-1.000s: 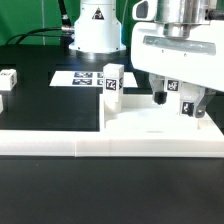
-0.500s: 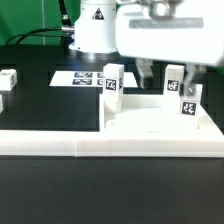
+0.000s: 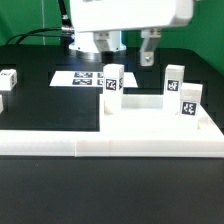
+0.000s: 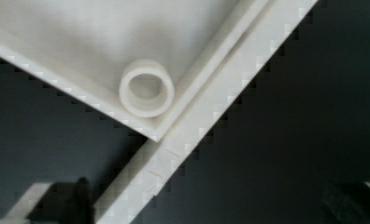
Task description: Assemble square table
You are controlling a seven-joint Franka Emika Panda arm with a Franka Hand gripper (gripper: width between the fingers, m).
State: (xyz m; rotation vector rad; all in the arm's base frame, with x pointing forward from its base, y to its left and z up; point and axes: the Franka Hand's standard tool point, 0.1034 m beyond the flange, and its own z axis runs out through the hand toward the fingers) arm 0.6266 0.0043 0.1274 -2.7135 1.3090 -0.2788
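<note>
White-housed arm base [image 3: 98, 40] and wrist block, silver-grey end effector [image 3: 147, 50] fingers.

- Exterior view: bright, even overhead light, soft shadows, mild blur, white parts nearly blown out against black.
- Wrist view: dimmer, soft focus throughout, grainy dark areas.

The square tabletop [image 3: 160, 122] fills the lower right of the exterior view, lying just behind the long low wall [image 3: 90, 146] that crosses the frame's lower part. On the slab stand three legs: one [image 3: 111, 86] at its left corner, one [image 3: 175, 82] at the back right, and one [image 3: 188, 101] just in front of that. The marker board [image 3: 82, 77] lies flat behind, centre-left, and two loose legs [image 3: 9, 80] [image 3: 2, 101] sit at the left edge.
</note>
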